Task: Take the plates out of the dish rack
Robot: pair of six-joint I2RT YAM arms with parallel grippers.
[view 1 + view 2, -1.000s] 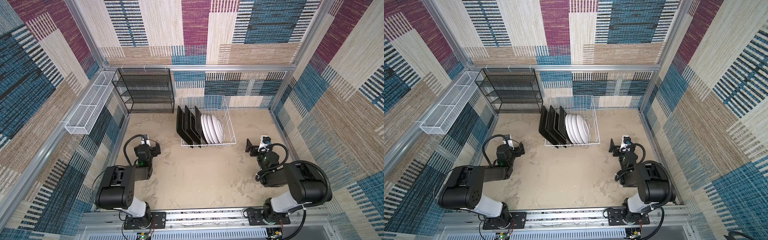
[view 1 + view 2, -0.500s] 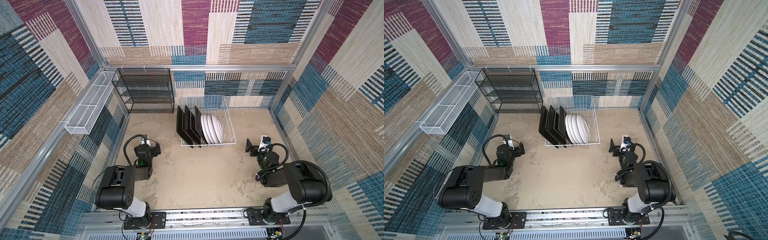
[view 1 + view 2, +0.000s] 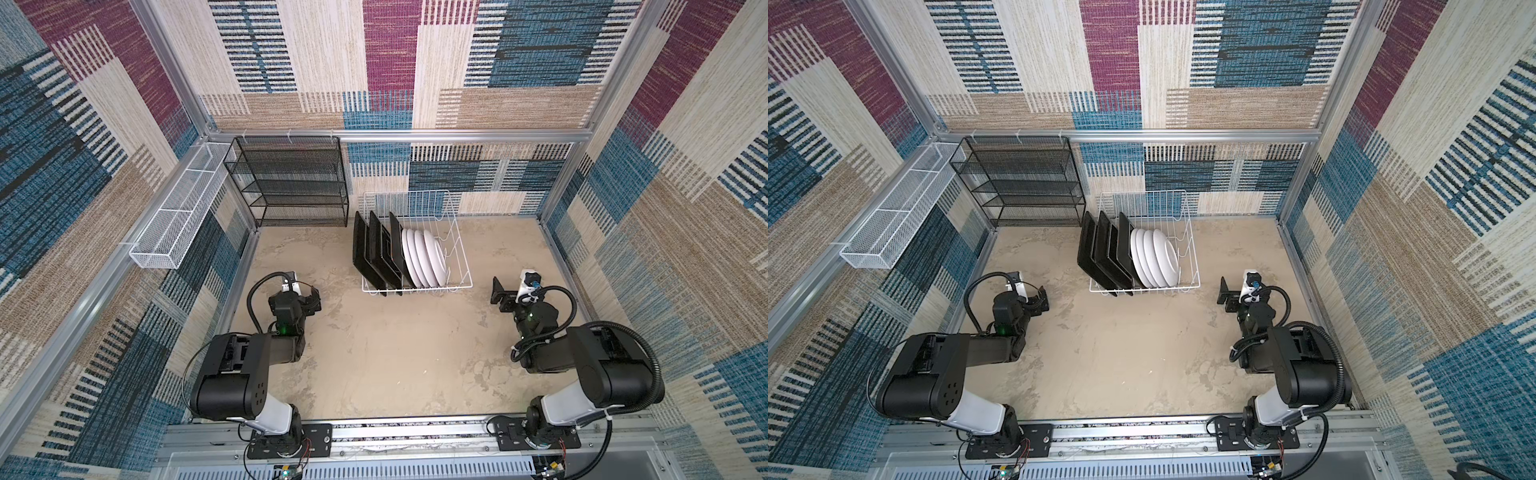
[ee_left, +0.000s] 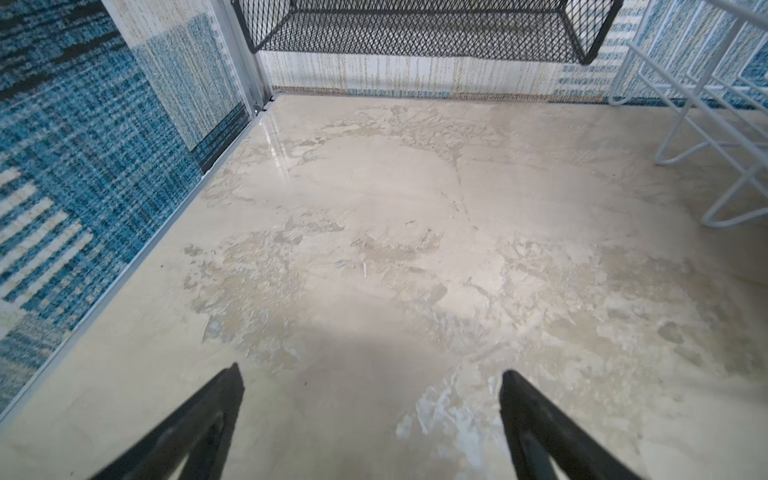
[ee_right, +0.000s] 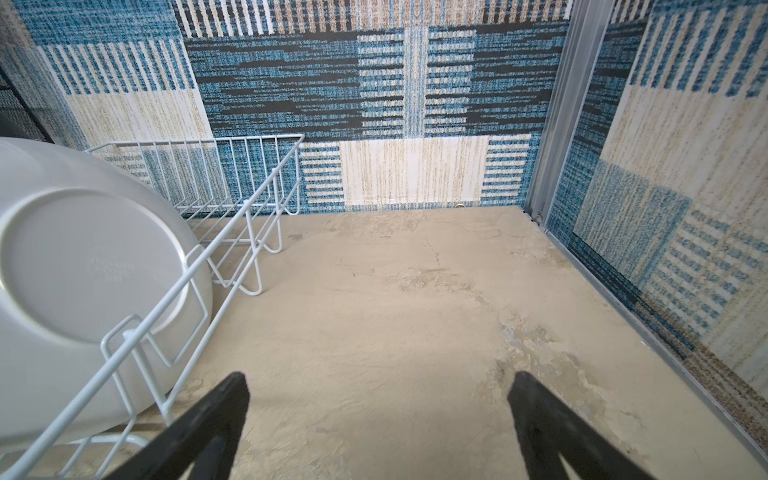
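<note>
The white wire dish rack stands at the back middle of the table. In it, three black-backed square plates stand on edge on the left, and several round white plates lean beside them on the right. My left gripper rests low, left of the rack, open and empty over bare table. My right gripper sits right of the rack, open and empty. Its wrist view shows the back of the nearest round plate behind the rack's wires.
A black mesh shelf unit hangs on the back wall, left of the rack. A long white mesh basket hangs on the left wall. Patterned walls close in the table on three sides. Several rack feet show in the left wrist view.
</note>
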